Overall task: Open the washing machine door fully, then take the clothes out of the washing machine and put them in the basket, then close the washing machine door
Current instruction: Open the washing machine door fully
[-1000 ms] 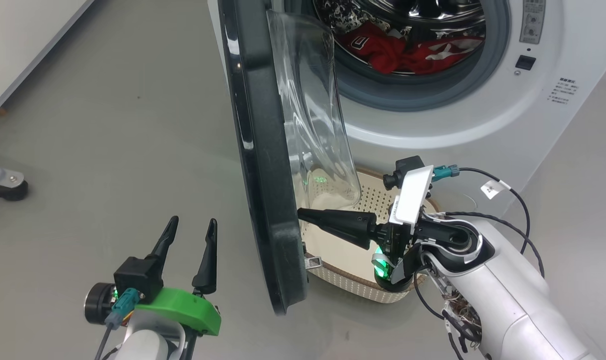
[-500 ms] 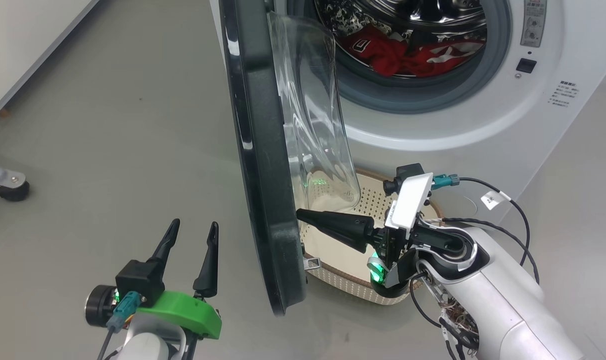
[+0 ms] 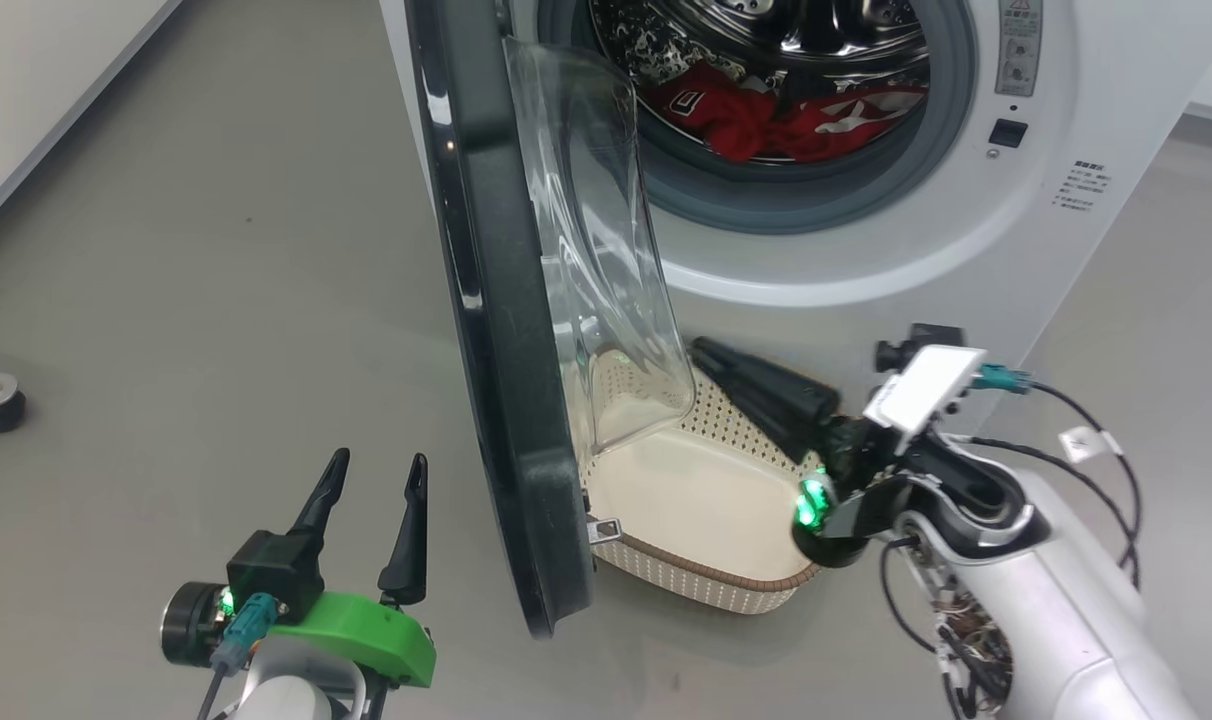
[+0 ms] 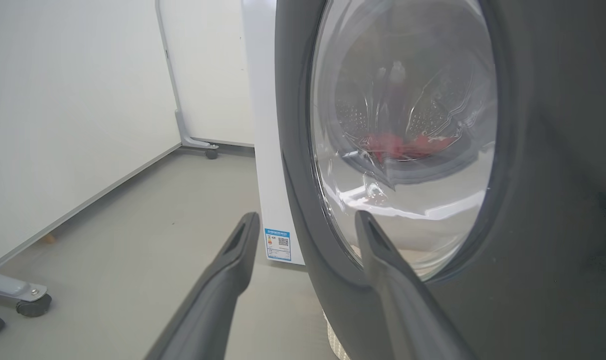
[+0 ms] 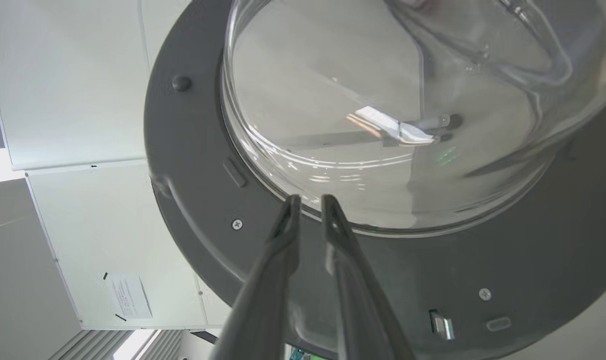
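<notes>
Red clothes (image 3: 756, 120) looked soft, light, floppy; best pinched at a bunched fold. Meanwhile left gripper (image 3: 379, 458) stood wide open; right gripper (image 5: 310, 198) was closed, empty.

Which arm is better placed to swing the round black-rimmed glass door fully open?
Probably right. The right fingers, shut, sit at the inner side of the round black-rimmed glass door, above the cream perforated basket, drawing back from the door. The left fingers, open, hover off its outer face.
</notes>
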Controlling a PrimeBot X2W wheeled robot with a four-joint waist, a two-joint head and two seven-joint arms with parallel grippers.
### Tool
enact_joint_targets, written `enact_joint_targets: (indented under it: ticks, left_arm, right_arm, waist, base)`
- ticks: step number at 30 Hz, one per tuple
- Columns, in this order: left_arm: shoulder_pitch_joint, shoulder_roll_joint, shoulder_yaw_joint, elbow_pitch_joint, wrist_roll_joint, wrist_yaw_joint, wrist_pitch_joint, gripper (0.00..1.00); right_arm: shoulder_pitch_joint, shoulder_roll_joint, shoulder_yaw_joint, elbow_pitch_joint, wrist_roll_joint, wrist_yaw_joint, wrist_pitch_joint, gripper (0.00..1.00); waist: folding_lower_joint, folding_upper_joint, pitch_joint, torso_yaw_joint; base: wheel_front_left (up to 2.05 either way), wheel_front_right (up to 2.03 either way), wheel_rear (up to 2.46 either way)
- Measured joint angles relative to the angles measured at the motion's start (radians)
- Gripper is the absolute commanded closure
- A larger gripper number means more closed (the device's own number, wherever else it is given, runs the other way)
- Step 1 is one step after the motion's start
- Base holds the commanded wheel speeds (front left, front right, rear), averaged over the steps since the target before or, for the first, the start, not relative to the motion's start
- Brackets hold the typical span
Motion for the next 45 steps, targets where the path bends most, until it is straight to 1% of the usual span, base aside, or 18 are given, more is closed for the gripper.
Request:
enact_joint_targets:
  ticks: [1, 2, 6, 10, 18, 21, 27, 30, 36, 42, 45]
  left_arm:
    - [0.0, 0.0, -0.003, 0.0, 0.001, 0.0, 0.0, 0.0]
    - [0.0, 0.0, -0.003, 0.0, 0.003, 0.0, 0.0, 0.0]
    - [0.003, 0.0, 0.008, 0.0, 0.004, 0.0, 0.0, 0.0]
    - [0.007, 0.0, 0.009, 0.001, 0.015, 0.0, 0.0, 0.0]
    - [0.017, 0.0, 0.025, 0.002, 0.022, 0.0, 0.0, 0.0]
    - [0.019, 0.001, 0.036, 0.001, 0.022, 0.0, 0.0, 0.0]
    - [0.027, 0.001, 0.044, 0.0, 0.027, 0.0, 0.0, 0.0]
    - [0.027, 0.001, 0.044, 0.0, 0.03, 0.0, 0.0, 0.0]
    - [0.027, 0.001, 0.051, 0.001, 0.03, 0.0, 0.0, 0.0]
    - [0.027, 0.001, 0.06, 0.001, 0.03, 0.0, 0.0, 0.0]
    - [0.027, 0.001, 0.066, 0.001, 0.03, 0.0, 0.0, 0.0]
  right_arm:
    - [0.006, -0.008, -0.016, -0.007, -0.001, 0.001, -0.016, 0.27]
    - [0.023, -0.026, -0.045, -0.018, -0.001, 0.007, -0.041, 0.0]
    - [0.068, -0.044, -0.071, -0.028, -0.014, 0.008, -0.082, 0.0]
    - [0.114, -0.076, -0.092, -0.032, -0.059, 0.008, -0.136, 0.0]
    - [0.191, -0.154, -0.095, -0.034, -0.241, 0.012, -0.278, 0.0]
    - [0.212, -0.18, -0.079, -0.033, -0.331, 0.016, -0.33, 0.0]
    - [0.234, -0.213, -0.06, -0.033, -0.467, 0.016, -0.442, 0.0]
    - [0.253, -0.225, -0.074, -0.03, -0.504, 0.016, -0.505, 0.0]
    - [0.267, -0.257, -0.079, -0.013, -0.637, 0.014, -0.639, 0.0]
    - [0.267, -0.304, -0.09, 0.006, -0.797, -0.047, -0.796, 0.0]
    - [0.267, -0.333, -0.085, 0.007, -0.903, -0.092, -0.863, 0.0]
  waist:
    - [0.0, 0.0, -0.001, -0.002]
    - [0.0, 0.0, -0.002, -0.006]
    - [0.0, -0.0001, -0.006, -0.017]
    - [0.0, 0.0, -0.014, -0.027]
    - [0.0, 0.0, -0.029, -0.043]
    - [0.0, 0.0, -0.032, -0.052]
    - [0.0, 0.0, -0.034, -0.07]
    - [0.0, 0.0, -0.033, -0.074]
    - [0.0, 0.0, -0.033, -0.083]
    - [0.0, 0.0, -0.032, -0.09]
    - [0.0001, 0.0, -0.031, -0.092]
  base:
    - [0.0, 0.0, 0.0]
    - [0.0, 0.0, 0.0]
    - [0.0, 0.0, 0.0]
    - [0.0, 0.0, 0.0]
    - [0.0, 0.0, 0.0]
    - [0.0, 0.0, 0.0]
    - [0.0, 0.0, 0.0]
    - [0.0, 0.0, 0.0]
    - [0.0, 0.0, 0.0]
    - [0.0, 0.0, 0.0]
    - [0.0, 0.0, 0.0]
